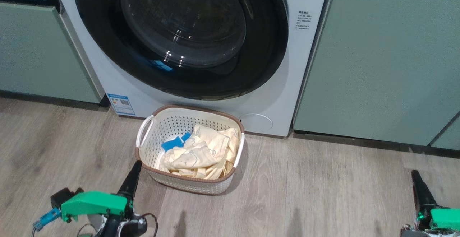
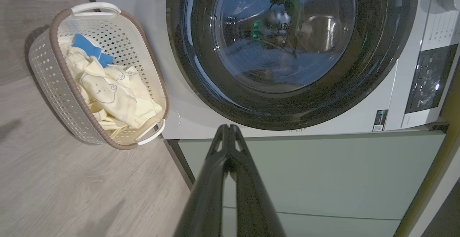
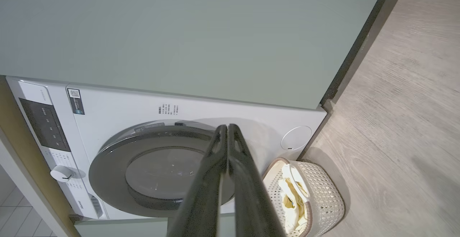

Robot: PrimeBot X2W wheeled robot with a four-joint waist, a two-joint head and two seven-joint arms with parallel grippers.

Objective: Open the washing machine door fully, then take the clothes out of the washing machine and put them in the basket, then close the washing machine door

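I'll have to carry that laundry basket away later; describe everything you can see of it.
The basket is a small cream plastic tub, rounded-rectangular, its walls perforated with small holes, with a brown rim and a white loop handle on each short side. It stands upright on the wood-look floor directly in front of the washing machine; whether they touch is unclear. Pale yellow clothes, one with a blue patch, lie crumpled inside, below the rim. Nothing grips it.
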